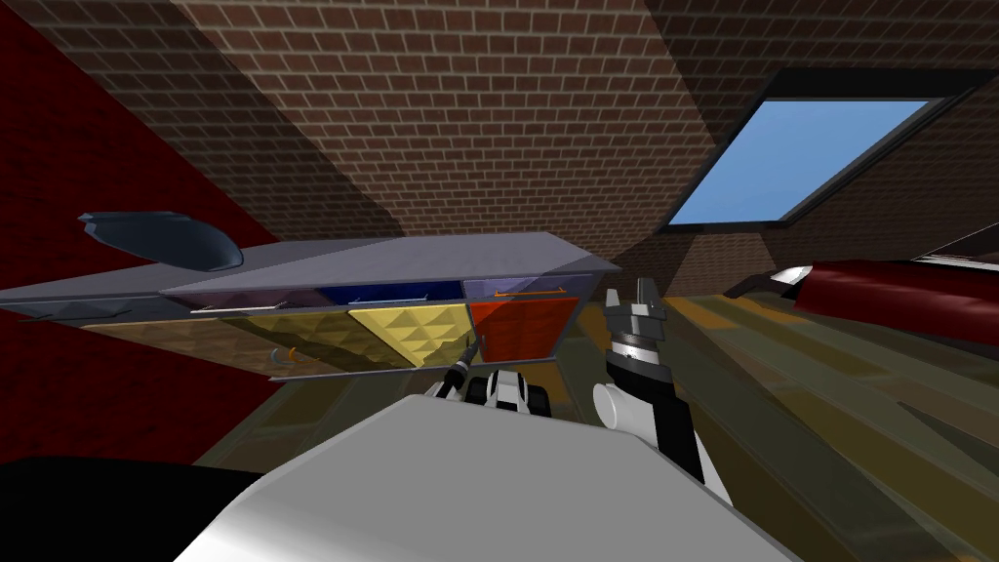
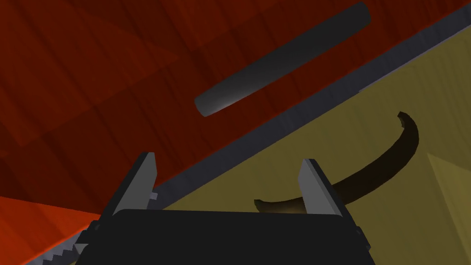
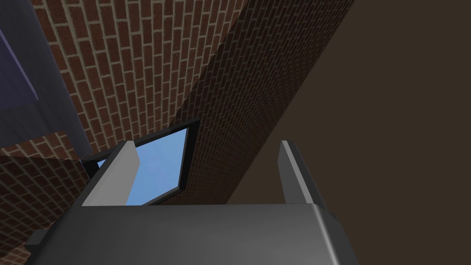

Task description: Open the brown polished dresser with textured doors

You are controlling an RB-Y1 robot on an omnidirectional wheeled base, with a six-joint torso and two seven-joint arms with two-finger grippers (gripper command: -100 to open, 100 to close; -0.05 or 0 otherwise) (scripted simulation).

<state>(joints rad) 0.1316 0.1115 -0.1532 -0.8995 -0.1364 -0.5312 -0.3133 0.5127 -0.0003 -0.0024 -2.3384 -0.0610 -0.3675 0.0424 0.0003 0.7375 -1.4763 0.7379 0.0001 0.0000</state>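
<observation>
The dresser (image 1: 390,259) stands against the brick wall, with a grey top, blue and purple drawers, and textured doors below. My left gripper (image 1: 470,353) is at its front, where the yellow textured door (image 1: 415,332) meets the red door (image 1: 522,327). In the left wrist view this gripper (image 2: 228,161) is open, over the grey strip (image 2: 294,115) between the two doors. A dark curved handle (image 2: 391,158) on the yellow door (image 2: 349,221) runs behind one fingertip (image 2: 313,184). A grey bar handle (image 2: 280,60) sits on the red door (image 2: 92,69). My right gripper (image 1: 634,298) (image 3: 206,146) is raised beside the dresser's right end, open and empty.
A dark blue-grey bowl-shaped object (image 1: 161,239) lies on the dresser top at the left. A dark red piece of furniture (image 1: 898,293) stretches along the right. A window (image 1: 800,161) is in the brick wall. Wooden floor (image 1: 780,390) lies to my right.
</observation>
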